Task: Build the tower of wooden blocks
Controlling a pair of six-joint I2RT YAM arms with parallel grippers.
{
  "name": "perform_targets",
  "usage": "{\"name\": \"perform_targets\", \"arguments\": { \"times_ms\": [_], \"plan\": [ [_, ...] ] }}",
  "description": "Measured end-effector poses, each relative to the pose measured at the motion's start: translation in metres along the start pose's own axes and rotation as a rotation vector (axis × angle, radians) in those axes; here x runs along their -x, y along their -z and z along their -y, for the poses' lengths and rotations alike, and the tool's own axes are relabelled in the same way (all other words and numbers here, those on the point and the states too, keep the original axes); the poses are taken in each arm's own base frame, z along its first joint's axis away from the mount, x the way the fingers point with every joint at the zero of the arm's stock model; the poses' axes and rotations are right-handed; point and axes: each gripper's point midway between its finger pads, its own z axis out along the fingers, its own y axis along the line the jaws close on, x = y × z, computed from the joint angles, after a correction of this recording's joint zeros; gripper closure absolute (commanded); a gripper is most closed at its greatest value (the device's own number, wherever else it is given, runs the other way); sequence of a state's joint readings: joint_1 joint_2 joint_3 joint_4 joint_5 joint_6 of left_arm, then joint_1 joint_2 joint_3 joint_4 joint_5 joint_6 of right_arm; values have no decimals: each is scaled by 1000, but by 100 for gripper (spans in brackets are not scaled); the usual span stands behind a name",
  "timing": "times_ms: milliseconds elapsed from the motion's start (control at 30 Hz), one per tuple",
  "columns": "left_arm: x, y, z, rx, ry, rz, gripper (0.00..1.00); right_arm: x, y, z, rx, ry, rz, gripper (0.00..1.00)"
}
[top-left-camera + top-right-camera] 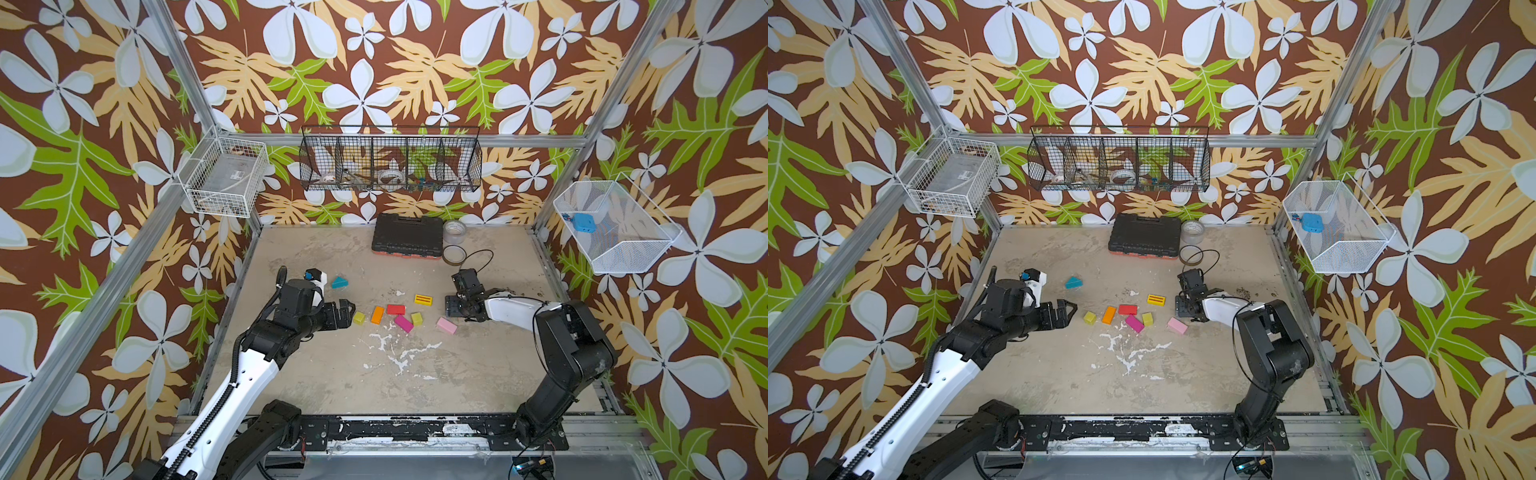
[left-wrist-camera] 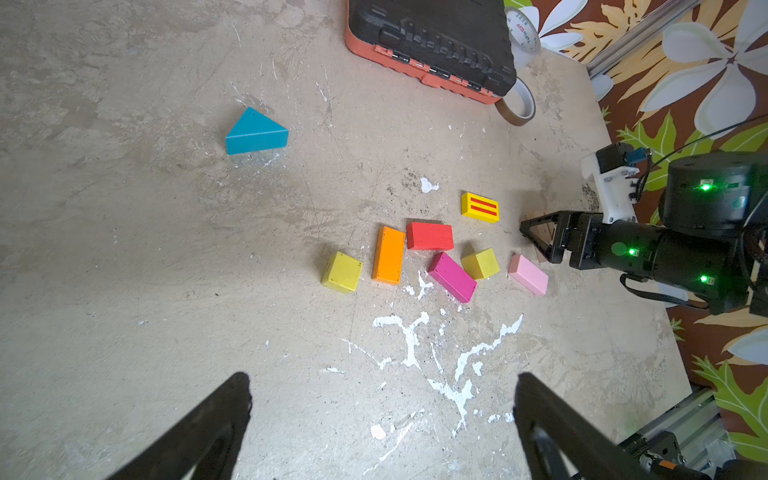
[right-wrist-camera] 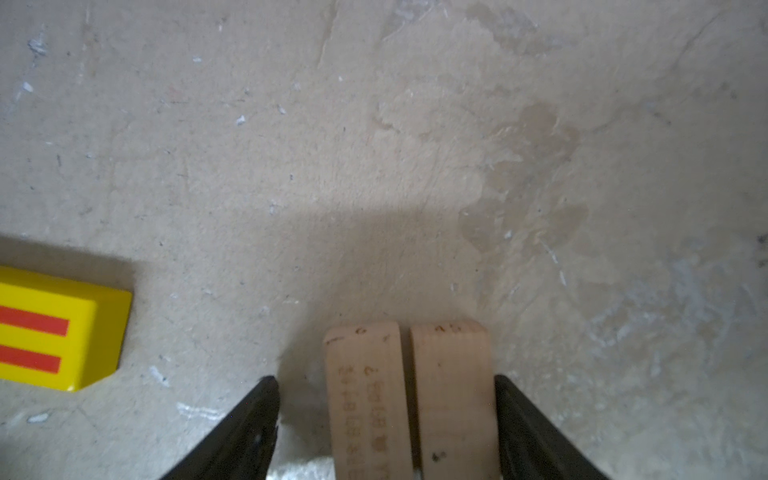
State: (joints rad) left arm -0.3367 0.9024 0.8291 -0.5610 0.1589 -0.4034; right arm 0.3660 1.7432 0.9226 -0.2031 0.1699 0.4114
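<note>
pink brick (image 1: 446, 326): nearest block, flat on the tabletop (image 1: 415, 374), just nearer than the right gripper (image 1: 450, 306), apart from it.
magenta brick (image 1: 404, 323): flat, slanted, mid-cluster, between the two arms.
second yellow cube (image 1: 417, 318): just beside the magenta brick's far end; touching or not, cannot tell.
yellow cube (image 1: 359, 318): left end of the cluster, just ahead of the left gripper (image 1: 347, 309), not touching.
left gripper state: spread wide, nothing between the fingers (image 2: 232, 415), nothing touched; the wrist view shows bare tabletop under it.
orange brick (image 1: 377, 314): flat, just beside the yellow cube on its inner side.
red brick (image 1: 395, 309): flat, at the orange brick's far corner, very close to it.
lettered plank (image 3: 365, 407) + bare plank (image 3: 453, 399): plain wood, side by side with a thin seam, both between the right gripper's fingers; hidden under the gripper in both top views.
right gripper state: partly open, straddling the plank pair; one finger (image 3: 523, 424) against the bare plank, the other (image 3: 249, 424) with a gap to the lettered plank, so not clamped.
striped-yellow brick (image 1: 423, 299): flat, near the right gripper toward the middle, apart from the planks.
teal wedge (image 1: 339, 282): alone, farther back, beyond the left gripper, well apart from the cluster.
black tool case (image 1: 407, 235): at the far edge, closed.
tape rolls (image 1: 454, 230): just beside the case.
wire baskets (image 1: 390, 133): on the walls.
</note>
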Motion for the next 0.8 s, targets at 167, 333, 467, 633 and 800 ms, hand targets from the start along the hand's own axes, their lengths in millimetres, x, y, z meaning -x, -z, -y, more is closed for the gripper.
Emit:
{"name": "perform_targets", "arguments": {
  "times_ms": [167, 333, 467, 633, 800],
  "plan": [
    [0, 0, 0, 0, 0, 0, 0, 0, 0, 0, 2, -4, -1, 25],
    [0, 0, 0, 0, 0, -1, 0, 1, -1, 2, 4, -13, 0, 27],
    [0, 0, 0, 0, 0, -1, 0, 2, -2, 4, 1, -22, 1, 31],
    [0, 0, 0, 0, 0, -1, 0, 3, -2, 6, -2, -28, 5, 38],
    [0, 0, 0, 0, 0, -1, 0, 3, -3, 7, -2, -29, 6, 42]
  ]
}}
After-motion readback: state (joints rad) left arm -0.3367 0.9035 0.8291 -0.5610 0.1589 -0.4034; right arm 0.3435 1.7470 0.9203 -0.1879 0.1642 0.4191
